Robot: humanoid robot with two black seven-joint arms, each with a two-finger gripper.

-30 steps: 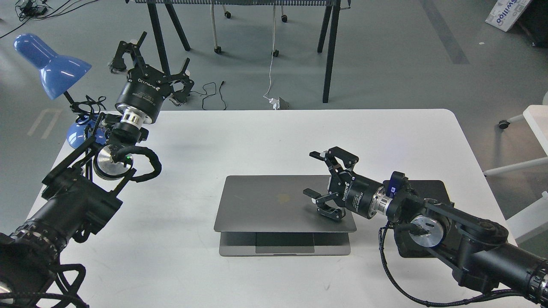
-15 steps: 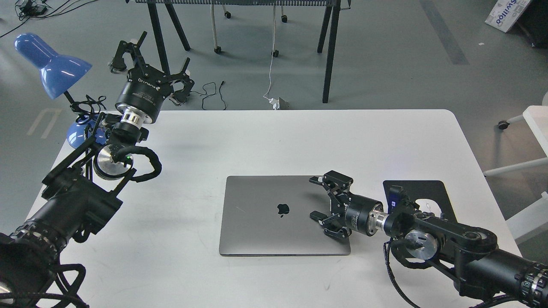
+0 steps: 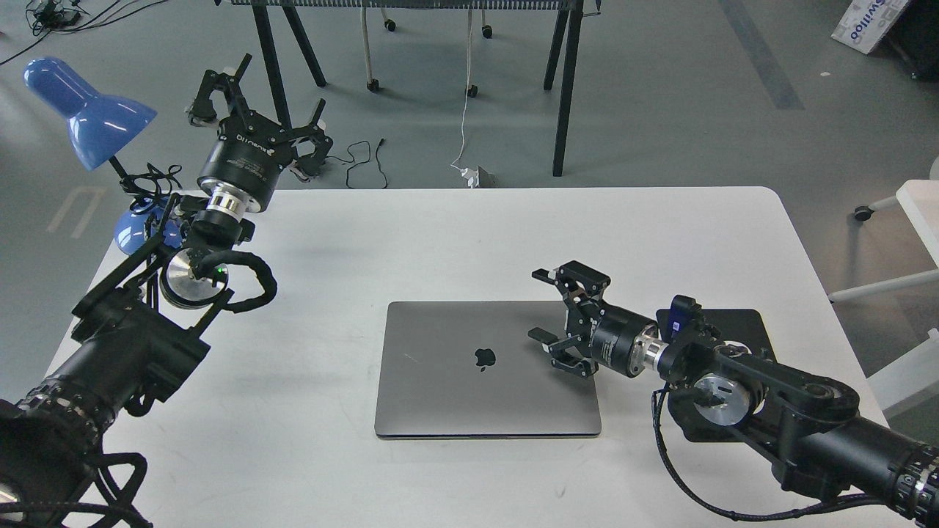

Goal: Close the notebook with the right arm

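Observation:
The notebook (image 3: 469, 370), a slim space-grey laptop with a dark apple logo, lies shut and flat on the white table (image 3: 440, 235). My right gripper (image 3: 541, 304) is open and empty, hovering just above the lid's right part, fingers pointing left. The right arm (image 3: 770, 403) comes in from the lower right. My left gripper (image 3: 253, 99) is open and empty, raised beyond the table's back left edge, far from the notebook.
A black mouse pad (image 3: 741, 323) lies to the right of the notebook, partly under my right arm. A blue desk lamp (image 3: 88, 110) stands at the table's left edge. Table legs and cables are on the floor behind.
The lid went from part-open to fully shut. My right gripper pressed down on it, then lifted slightly up and back. The left arm has not moved.

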